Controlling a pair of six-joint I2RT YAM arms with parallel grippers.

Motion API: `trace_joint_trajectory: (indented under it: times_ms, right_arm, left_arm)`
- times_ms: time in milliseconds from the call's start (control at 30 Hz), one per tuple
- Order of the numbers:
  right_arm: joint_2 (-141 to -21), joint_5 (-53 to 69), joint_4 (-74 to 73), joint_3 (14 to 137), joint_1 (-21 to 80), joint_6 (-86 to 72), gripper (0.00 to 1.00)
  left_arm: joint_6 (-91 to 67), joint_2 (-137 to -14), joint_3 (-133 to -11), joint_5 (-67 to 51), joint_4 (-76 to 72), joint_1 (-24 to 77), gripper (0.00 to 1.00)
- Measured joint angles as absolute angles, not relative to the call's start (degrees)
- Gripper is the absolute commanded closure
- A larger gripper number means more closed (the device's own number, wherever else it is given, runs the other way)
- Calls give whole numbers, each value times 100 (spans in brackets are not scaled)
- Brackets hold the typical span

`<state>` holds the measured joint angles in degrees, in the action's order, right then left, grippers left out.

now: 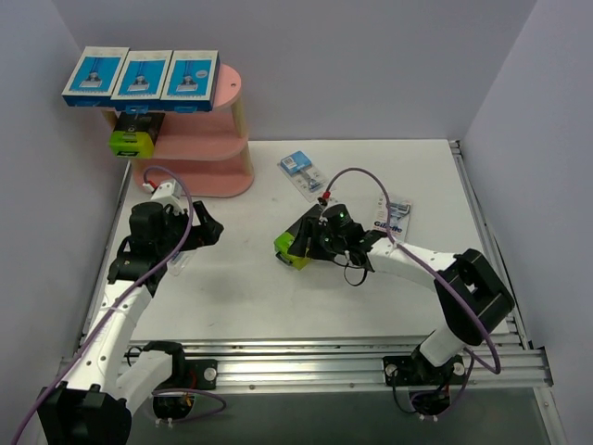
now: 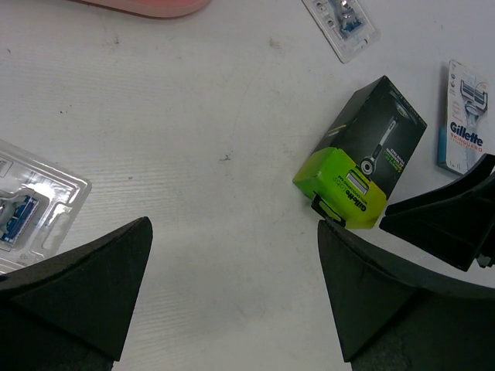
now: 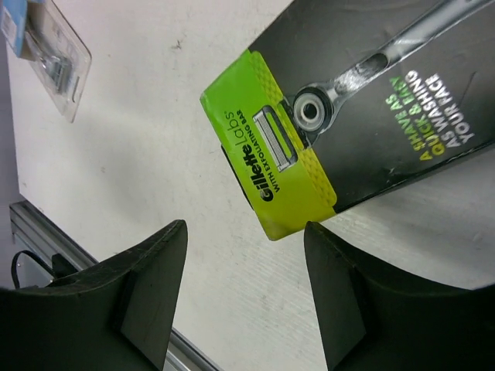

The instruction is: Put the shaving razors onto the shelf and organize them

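Note:
The pink shelf point(image 1: 199, 148) stands at the table's far left. Three blue-and-white razor boxes point(image 1: 141, 76) lie side by side on its top board, and a black box with a lime end point(image 1: 135, 135) sits on the middle board. A second black-and-lime box point(image 3: 271, 166) point(image 1: 285, 245) lies flat mid-table. My right gripper point(image 3: 246, 228) point(image 1: 298, 247) is open just off its lime end, not touching it. The left gripper point(image 2: 233, 226) point(image 1: 211, 228) hangs wide open over bare table, left of that box point(image 2: 363, 154).
One clear blister pack point(image 2: 31, 209) lies by my left finger. Another point(image 1: 298, 167) is near the shelf's foot, and a Gillette carded pack point(image 1: 395, 215) lies right of centre. Grey walls close the sides; a metal rail point(image 1: 371, 357) runs along the near edge.

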<state>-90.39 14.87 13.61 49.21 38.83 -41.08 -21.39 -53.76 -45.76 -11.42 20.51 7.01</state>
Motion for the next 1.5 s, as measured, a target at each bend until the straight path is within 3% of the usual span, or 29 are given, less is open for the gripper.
trace_joint_trajectory:
  times_ms: [433,933,1500]
  right_arm:
    - [-8071,1649,1079,4831,2576,-3590,44]
    - [-9609,1745,515,6217,1918,-2530,39]
    - [-10215,1828,928,6051,2032,-2338,45]
  left_arm:
    - [-2139,-5647,-4576,-1297,2049,690,3]
    - [-2139,-5749,-4576,-1437,2047,685,3]
    - [-2141,-5771,-4576,-1529,2045,670,3]
